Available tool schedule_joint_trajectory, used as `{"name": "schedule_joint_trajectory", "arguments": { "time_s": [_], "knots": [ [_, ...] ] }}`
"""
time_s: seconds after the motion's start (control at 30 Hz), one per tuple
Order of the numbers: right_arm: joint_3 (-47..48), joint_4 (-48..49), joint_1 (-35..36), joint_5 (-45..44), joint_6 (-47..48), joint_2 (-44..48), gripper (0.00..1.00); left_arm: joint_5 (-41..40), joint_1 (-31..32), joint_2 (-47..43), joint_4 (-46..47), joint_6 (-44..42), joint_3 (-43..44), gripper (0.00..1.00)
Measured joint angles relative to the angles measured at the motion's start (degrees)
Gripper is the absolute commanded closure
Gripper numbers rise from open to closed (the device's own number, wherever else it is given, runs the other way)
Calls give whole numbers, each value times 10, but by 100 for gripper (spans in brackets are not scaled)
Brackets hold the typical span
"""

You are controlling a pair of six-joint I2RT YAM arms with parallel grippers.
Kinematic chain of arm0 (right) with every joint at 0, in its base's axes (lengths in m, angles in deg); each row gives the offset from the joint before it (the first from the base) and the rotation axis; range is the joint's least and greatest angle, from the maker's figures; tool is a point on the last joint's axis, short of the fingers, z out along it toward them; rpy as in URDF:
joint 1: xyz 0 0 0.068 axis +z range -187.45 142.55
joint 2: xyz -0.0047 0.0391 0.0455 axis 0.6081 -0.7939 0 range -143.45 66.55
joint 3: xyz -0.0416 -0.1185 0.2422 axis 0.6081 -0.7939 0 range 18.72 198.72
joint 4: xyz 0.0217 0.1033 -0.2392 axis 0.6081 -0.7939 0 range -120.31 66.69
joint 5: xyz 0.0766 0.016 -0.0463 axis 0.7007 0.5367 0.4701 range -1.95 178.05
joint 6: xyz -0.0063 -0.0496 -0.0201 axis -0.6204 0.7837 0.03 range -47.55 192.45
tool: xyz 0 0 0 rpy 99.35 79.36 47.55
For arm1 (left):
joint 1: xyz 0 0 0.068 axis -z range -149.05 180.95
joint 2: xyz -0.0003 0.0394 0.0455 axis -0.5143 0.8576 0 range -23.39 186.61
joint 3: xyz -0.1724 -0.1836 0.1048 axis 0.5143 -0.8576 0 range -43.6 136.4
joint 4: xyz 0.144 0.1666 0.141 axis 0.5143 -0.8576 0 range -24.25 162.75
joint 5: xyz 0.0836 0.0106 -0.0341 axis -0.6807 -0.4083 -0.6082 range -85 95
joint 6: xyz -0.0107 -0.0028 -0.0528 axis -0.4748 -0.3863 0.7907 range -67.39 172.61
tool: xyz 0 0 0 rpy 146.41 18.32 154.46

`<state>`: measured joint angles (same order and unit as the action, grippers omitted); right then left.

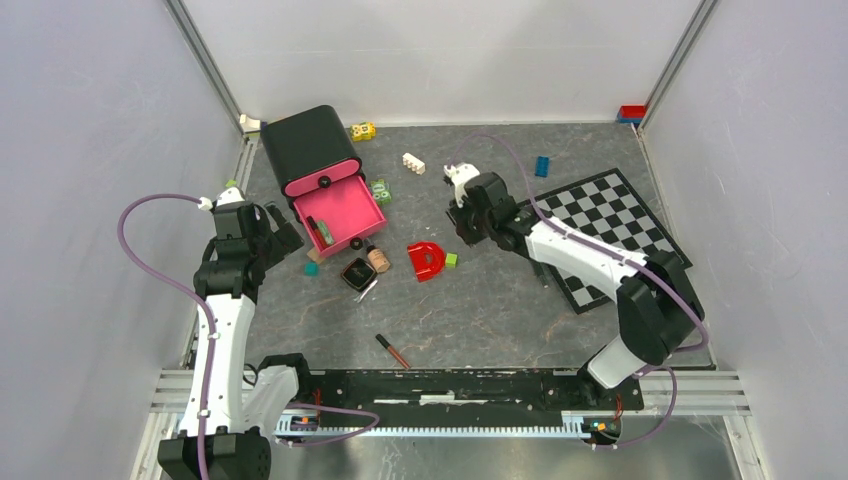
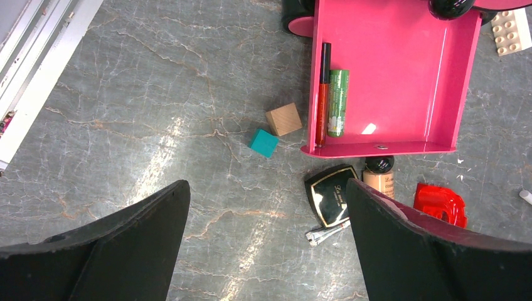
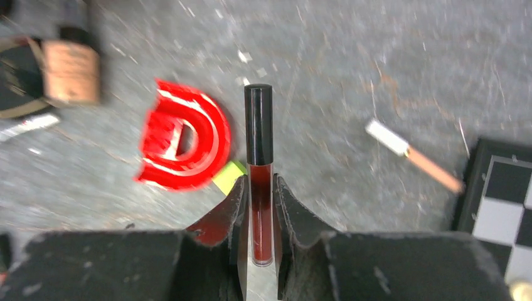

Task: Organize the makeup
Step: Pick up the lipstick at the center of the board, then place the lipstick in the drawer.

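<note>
A dark-red tube is pinched between the right fingers, black cap poking out ahead of them above the surface, a red D-shaped piece beyond. The left fingers gape wide, empty, a black compact beside one and a pink drawer ahead.

Dark-red tube gripped; black compact and beige bottle beside pink drawer.

My black left gripper hangs facing down, fingers spread wide. My white right arm reaches forward-left; my right gripper pinches a slim dark-red, black-capped tube between both fingers.
</note>
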<state>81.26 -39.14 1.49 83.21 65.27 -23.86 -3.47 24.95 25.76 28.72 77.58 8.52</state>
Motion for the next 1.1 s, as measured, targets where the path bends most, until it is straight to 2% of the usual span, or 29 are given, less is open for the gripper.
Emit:
{"name": "schedule_joint_trajectory", "arguments": {
  "time_s": [0.23,0.43,0.7,1.1],
  "knots": [
    [130,48,8,81,-67,-67,100,0,0,0,0,0,0,0],
    [200,95,34,103,-131,-135,100,-2,0,-2,0,0,0,0],
    [281,127,79,78,-183,-213,100,-1,0,-2,0,0,0,0],
    [360,167,122,32,-200,-314,100,0,0,-8,0,0,0,0]
  ]
}}
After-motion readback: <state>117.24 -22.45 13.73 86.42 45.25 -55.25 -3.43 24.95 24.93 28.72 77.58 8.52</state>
